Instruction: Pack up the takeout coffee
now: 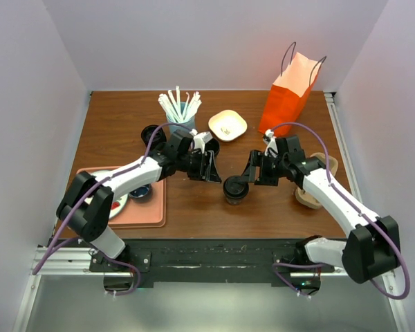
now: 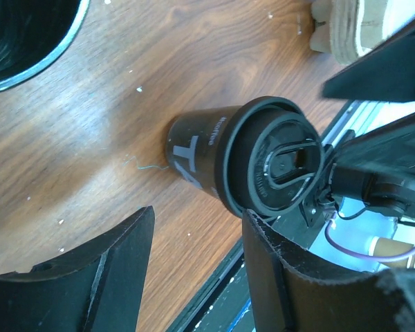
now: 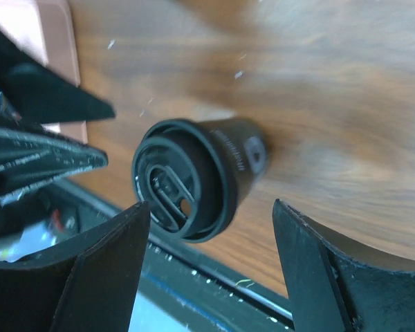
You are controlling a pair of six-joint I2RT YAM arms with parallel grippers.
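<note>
Coffee cup upright near the middle of the surface, with an open end effector on either side of it.

I see the black cup with its round black lid on, standing on the bare wood towards the near edge. My right end effector sits just beside it, jaws spread wide; its wrist camera shows the cup between the two fingers with a clear gap on the right side, so it holds nothing. My left end effector hangs near the cup's other side, jaws partly spread and empty. Further out, an orange paper bag stands at the far right, a tumbler of white straws at the far middle, and a pink tray lies on the left.
</note>
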